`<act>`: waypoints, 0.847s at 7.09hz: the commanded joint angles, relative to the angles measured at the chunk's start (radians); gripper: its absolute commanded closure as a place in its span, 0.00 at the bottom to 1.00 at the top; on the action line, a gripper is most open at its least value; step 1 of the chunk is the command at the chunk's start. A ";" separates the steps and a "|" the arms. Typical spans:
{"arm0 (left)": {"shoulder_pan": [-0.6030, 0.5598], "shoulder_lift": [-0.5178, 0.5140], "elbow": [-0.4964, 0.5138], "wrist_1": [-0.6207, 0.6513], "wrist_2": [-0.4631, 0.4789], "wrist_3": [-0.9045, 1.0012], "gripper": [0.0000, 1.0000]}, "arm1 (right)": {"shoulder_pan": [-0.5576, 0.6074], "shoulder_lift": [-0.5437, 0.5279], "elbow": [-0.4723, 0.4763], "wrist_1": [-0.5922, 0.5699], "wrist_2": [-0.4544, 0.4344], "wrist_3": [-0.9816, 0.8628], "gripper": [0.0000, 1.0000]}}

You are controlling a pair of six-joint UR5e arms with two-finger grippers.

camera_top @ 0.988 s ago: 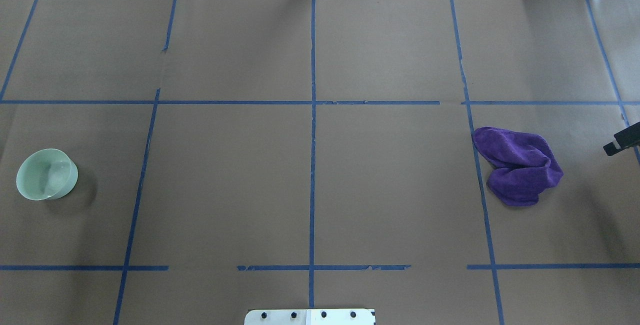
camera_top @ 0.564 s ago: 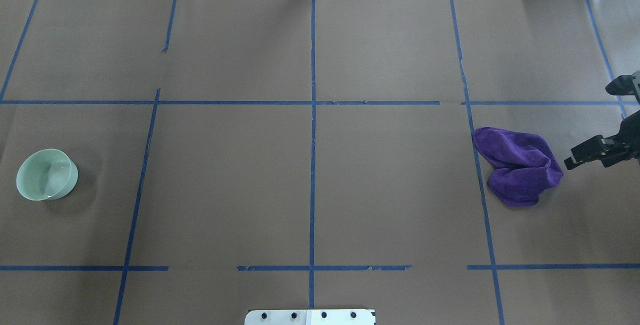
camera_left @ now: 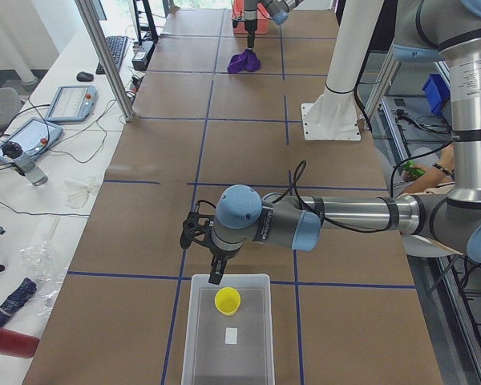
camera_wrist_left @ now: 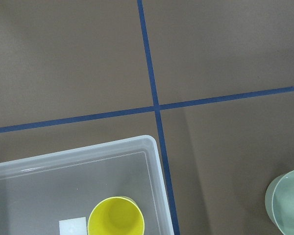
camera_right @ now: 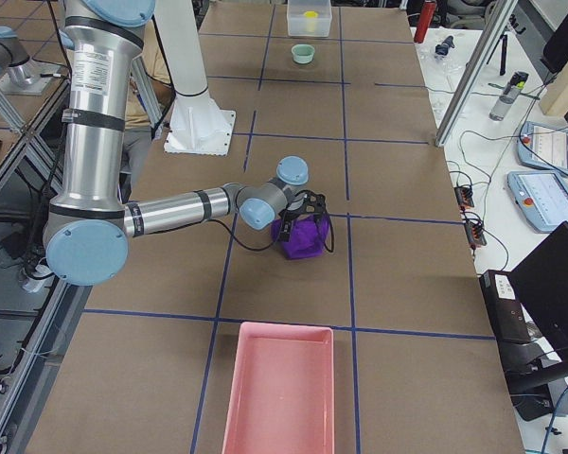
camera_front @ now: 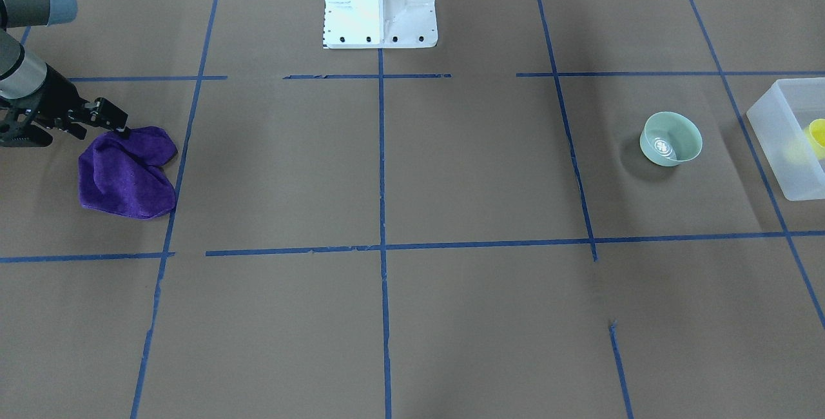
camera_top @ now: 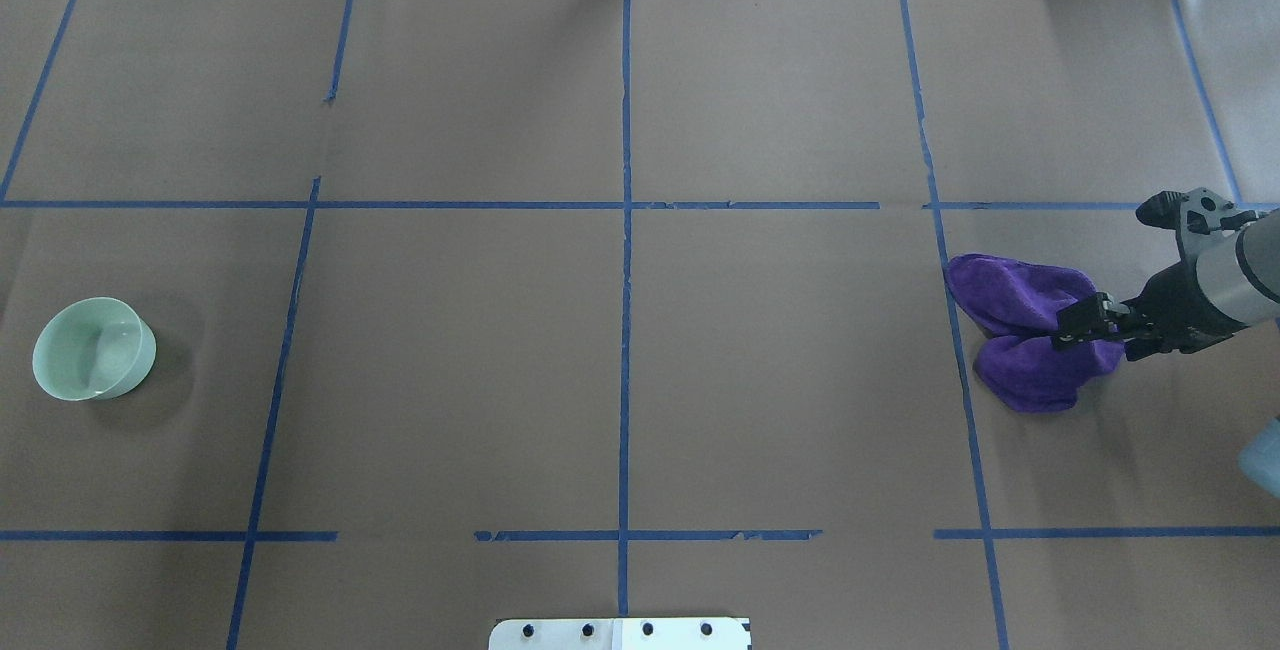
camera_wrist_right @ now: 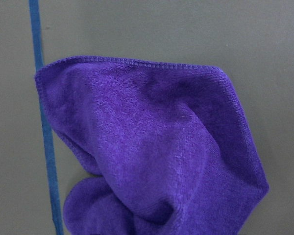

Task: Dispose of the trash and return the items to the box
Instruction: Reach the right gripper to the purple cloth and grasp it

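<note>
The small yellow tapered plastic cup [camera_wrist_left: 116,216] stands upright inside the translucent frosted-white rectangular plastic bin [camera_wrist_left: 78,149], with its long axis vertical and its mouth facing up, near one end wall. The bin's long axis runs along the length of the brown paper-covered surface [camera_top: 450,380]. A white rectangular label [camera_wrist_left: 72,226] lies on the bin floor beside the cup; no writing on it is legible. The pale green bowl [camera_top: 90,348] sits mouth up near the bin, apart from it. The left end effector [camera_left: 212,269] hangs above the bin's end wall; whether it is released or clenched cannot be told. The right end effector [camera_right: 287,224] is released, with its jaws spread over the crumpled purple cloth [camera_top: 1010,295].
</note>
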 commanded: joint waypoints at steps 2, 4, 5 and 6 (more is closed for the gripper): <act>0.000 0.000 0.000 0.001 -0.001 0.000 0.00 | -0.007 0.052 -0.030 0.007 -0.014 0.096 0.88; 0.000 0.000 -0.006 0.000 -0.003 0.000 0.00 | -0.004 0.046 -0.022 0.007 -0.011 0.094 1.00; 0.000 0.000 0.000 0.001 -0.073 -0.003 0.00 | 0.004 0.035 0.005 0.007 0.000 0.094 1.00; 0.008 0.002 0.001 0.001 -0.099 -0.004 0.00 | 0.050 -0.007 0.042 0.002 0.011 0.088 1.00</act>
